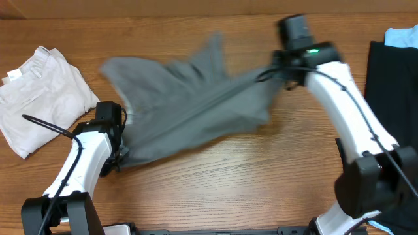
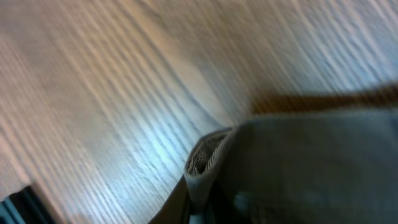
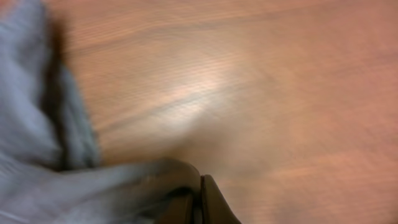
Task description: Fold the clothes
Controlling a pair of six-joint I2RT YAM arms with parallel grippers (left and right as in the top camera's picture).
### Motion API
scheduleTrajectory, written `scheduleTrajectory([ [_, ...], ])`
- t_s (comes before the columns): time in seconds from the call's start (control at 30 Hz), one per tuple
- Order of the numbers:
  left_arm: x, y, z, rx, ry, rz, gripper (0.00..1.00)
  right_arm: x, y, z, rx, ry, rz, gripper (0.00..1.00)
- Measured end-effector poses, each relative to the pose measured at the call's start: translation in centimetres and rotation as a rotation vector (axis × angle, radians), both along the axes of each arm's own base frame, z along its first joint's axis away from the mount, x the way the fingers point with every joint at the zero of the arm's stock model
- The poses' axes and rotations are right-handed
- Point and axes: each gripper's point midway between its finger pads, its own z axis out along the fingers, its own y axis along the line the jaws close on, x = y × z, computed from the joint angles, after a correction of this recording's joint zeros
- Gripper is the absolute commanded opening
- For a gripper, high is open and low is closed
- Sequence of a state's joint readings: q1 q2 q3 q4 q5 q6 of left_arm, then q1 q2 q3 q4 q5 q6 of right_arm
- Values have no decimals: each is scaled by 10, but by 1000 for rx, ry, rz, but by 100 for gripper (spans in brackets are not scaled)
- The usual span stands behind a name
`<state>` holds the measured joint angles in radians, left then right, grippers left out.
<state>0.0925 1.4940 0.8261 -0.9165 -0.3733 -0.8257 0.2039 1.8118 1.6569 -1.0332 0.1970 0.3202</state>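
Found shorts [image 1: 196, 111] stretched over the middle of the worktop [image 1: 228, 186], pinched at one end by left end effector [image 1: 121, 155], at the other by right end effector [image 1: 276, 72], both clamped on cloth. Likely needed equal tension and a slow, level lay-down for a flat, crease-free spread.
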Motion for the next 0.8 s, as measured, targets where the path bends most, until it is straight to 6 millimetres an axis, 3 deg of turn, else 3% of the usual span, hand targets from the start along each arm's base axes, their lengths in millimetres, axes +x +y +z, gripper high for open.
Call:
scheduleTrajectory([
  [0.13, 4, -11, -2, -57, 6, -61, 6, -22, -36, -13, 58, 123, -76, 13],
  [0.27, 0, -5, -1, -36, 31, -84, 6, -28, -91, -16, 59, 142, -212, 14],
  [0.37, 4, -2, 0, -28, 16, -90, 6, -32, -105, -16, 59, 149, -249, 14],
  [0.53, 19, -7, -2, -58, -49, -94, 7, -32, -92, -17, 77, 161, -199, 18],
  [0.7, 27, -15, -4, -105, -85, -98, 7, -30, -53, -16, 218, 172, -5, 45],
  [0.73, 28, -16, -4, -110, -86, -98, 8, -29, -44, -15, 241, 166, 34, 55],
  [0.8, 28, -18, -5, -122, -88, -99, 7, -24, -18, -13, 307, 147, 120, 64],
])
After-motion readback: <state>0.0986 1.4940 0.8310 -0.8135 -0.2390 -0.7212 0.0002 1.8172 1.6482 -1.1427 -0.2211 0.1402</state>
